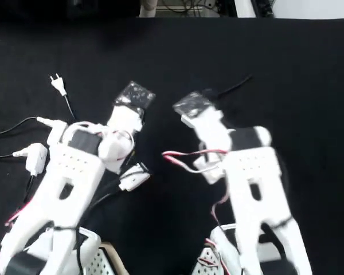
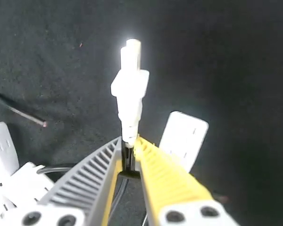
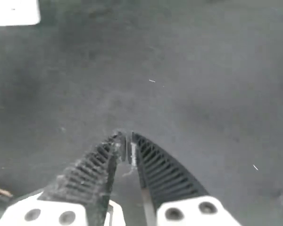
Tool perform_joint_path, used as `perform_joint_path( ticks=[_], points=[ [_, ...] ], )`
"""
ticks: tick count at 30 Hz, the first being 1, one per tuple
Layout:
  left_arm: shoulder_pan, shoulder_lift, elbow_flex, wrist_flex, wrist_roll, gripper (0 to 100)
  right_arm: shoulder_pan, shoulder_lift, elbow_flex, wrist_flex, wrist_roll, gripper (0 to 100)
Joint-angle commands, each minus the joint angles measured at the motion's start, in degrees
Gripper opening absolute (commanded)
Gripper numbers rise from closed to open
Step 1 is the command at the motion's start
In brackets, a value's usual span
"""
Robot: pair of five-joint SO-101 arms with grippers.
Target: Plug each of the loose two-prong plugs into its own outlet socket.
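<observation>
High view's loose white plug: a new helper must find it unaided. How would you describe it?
On the black cloth table, look beyond the white left arm, toward the far left. The small white two-prong plug lies there ending a thin black cable; unlike the boxy white outlet sockets nearby, it shows two bare prongs.

White arms [image 1: 69, 172], red and black cables [image 1: 178, 157], ribbed yellow, grey, black fingers [image 2: 165, 174]
</observation>
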Motion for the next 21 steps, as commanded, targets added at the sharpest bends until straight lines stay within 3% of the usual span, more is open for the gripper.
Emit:
perform_joint_path(
  ticks=[1,6,11,15,21],
  points=[
    [3.6,-6.6,0.9,-1.2,6.2,3,6.3,-8.2,2.3,0.7,2.8,1.5],
    [10.5,-9.9,5.6,-1.2,7.2,3,13.4,-16.6,8.7,2.4,9.1,1.5],
    [14.0,-9.9,10.4,-1.2,-1.0,3,25.1,-18.9,10.5,3.4,19.4,1.5],
    [18.2,-10.2,14.1,-3.0,-1.6,3,33.3,-18.9,10.8,3.4,26.3,1.5],
    [27.8,-10.1,14.2,-4.0,-1.4,5,39.6,-19.0,10.9,3.1,31.4,1.5]
  ],
)
